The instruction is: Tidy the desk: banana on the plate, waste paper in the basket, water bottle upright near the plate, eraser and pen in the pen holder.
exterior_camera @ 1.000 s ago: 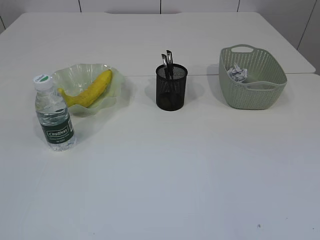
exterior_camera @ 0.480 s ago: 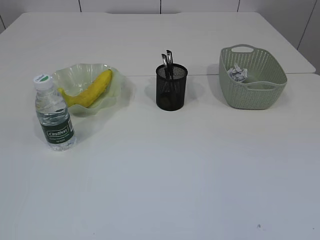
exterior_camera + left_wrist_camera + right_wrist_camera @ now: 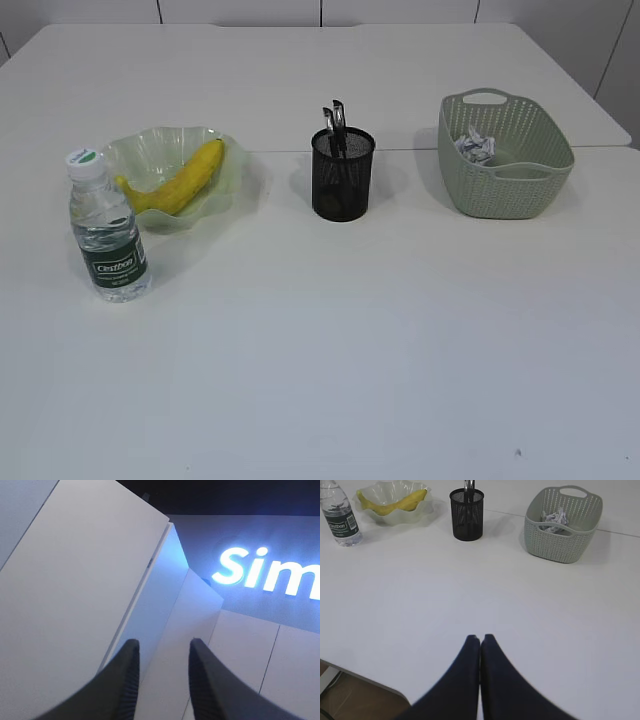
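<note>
A yellow banana (image 3: 182, 178) lies in the pale green wavy plate (image 3: 232, 180). The water bottle (image 3: 106, 228) stands upright just in front of the plate's left side. The black mesh pen holder (image 3: 342, 175) has a pen (image 3: 338, 118) sticking out of it; the eraser is hidden. Crumpled waste paper (image 3: 475, 146) lies in the green basket (image 3: 505, 185). Neither arm shows in the exterior view. My left gripper (image 3: 162, 647) is open with nothing between its fingers, pointing up at walls. My right gripper (image 3: 480, 639) is shut and empty, above the table's near edge.
In the right wrist view the bottle (image 3: 340, 515), plate (image 3: 395, 515), holder (image 3: 467, 515) and basket (image 3: 563, 527) line the far side of the white table (image 3: 470, 595). The table's near corner edge (image 3: 365, 680) shows at lower left.
</note>
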